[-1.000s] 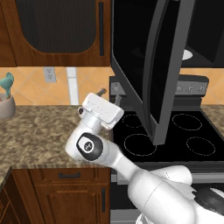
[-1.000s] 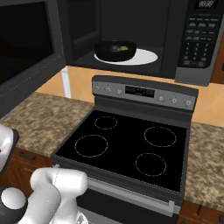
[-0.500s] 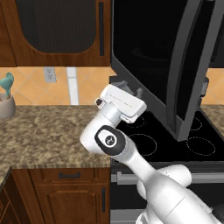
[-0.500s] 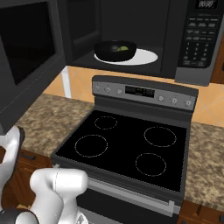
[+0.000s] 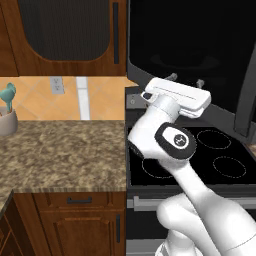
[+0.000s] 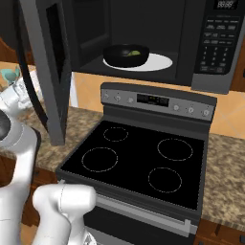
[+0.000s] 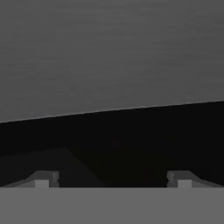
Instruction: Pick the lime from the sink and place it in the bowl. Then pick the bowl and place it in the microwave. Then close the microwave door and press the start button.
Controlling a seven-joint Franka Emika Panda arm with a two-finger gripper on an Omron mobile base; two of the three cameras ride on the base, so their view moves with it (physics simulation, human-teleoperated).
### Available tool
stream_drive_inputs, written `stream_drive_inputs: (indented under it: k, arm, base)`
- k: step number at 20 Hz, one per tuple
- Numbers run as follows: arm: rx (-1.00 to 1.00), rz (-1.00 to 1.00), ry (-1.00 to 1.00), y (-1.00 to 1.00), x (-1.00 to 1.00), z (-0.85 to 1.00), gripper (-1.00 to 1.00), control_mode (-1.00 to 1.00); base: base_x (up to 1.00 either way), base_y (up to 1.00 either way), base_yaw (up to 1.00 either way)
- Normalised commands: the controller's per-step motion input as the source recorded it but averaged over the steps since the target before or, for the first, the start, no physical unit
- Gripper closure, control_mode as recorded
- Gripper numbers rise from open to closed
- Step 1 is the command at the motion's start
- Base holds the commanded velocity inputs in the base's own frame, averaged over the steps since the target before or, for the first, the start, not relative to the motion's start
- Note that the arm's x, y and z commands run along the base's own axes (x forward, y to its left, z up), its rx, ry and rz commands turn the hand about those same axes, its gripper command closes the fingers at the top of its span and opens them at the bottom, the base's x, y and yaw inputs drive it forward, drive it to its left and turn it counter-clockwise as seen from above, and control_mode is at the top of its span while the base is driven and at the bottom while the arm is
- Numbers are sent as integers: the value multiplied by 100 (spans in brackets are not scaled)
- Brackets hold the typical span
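Note:
The black bowl (image 6: 125, 55) sits on the white turntable (image 6: 155, 62) inside the microwave (image 6: 191, 43), with the yellow-green lime (image 6: 135, 52) in it. The microwave door (image 6: 45, 72) stands partly swung out, edge-on in the right base view. Seen from the left base, the door (image 5: 190, 45) is a broad glossy black panel. My gripper (image 5: 186, 80) is open, its two fingertips (image 5: 172, 76) pointing at the door's outer face, touching it or nearly so. In the hand view, the gripper (image 7: 113, 179) faces the door (image 7: 112, 65) close up. The sink is out of view.
A black four-burner stove (image 6: 139, 158) lies under the microwave, with its control strip (image 6: 153, 99) at the back. Granite counter (image 5: 60, 150) runs to the left and holds a utensil pot (image 5: 6, 120). The microwave keypad (image 6: 217, 43) is at the right, and wooden cabinets (image 5: 65, 30) hang above.
The door has swung further toward the microwave. My hand has moved right and up along with it, staying against its outer face. The gripper stays open.

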Motion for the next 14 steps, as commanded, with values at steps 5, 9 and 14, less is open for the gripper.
stream_drive_inputs:
  k: [5, 9, 14]
  arm:
    - [12, 26, 14, -81, 1, 52, -100, -100]
    - [13, 30, 21, -78, 26, 38, -100, -100]
    - [12, 19, 26, -59, 73, 31, -100, -100]
  base:
    - [0, 0, 0]
    - [0, 0, 0]
    - [0, 0, 0]
